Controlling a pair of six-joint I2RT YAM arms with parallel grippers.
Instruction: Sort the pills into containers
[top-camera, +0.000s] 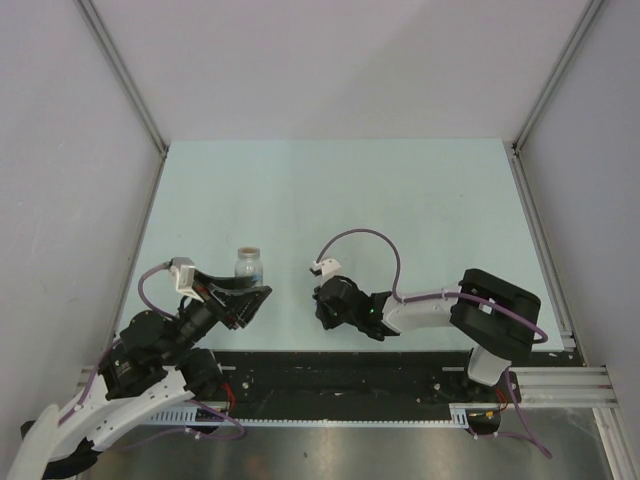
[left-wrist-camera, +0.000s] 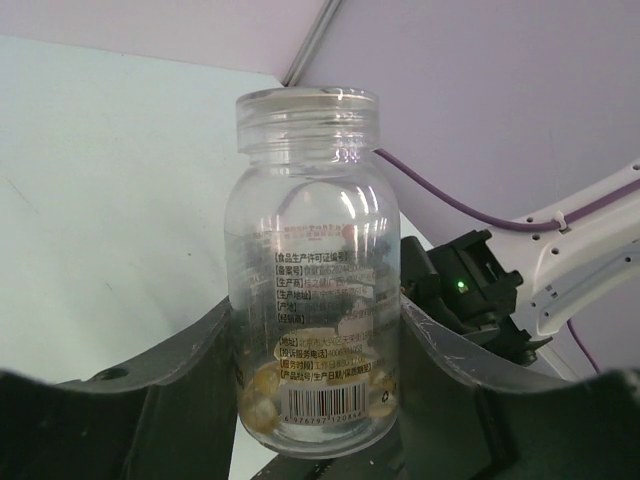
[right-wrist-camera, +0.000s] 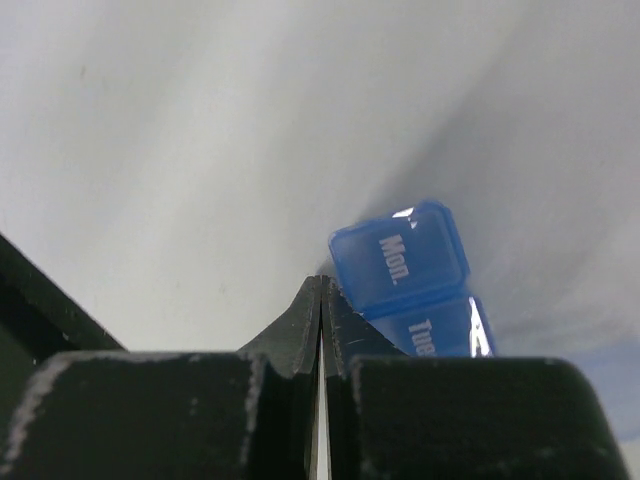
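Left claw (left-wrist-camera: 316, 322): clamped around upright uncapped bottle (left-wrist-camera: 310, 250), pills (left-wrist-camera: 262, 385) at bottom.
Right claw (right-wrist-camera: 321, 290): pressed together, empty.
Pill box (right-wrist-camera: 400, 258): blue, just beside right tip, partly hidden behind it.

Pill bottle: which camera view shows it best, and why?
Left wrist: the pill bottle fills the frame, with its label and the pills inside clear. Top external shows it tiny; right wrist misses it.

The box (right-wrist-camera: 400, 262) is half hidden behind the right gripper (right-wrist-camera: 321, 292); from above it is unseen. Print on the bottle (left-wrist-camera: 310, 260) is partly legible.
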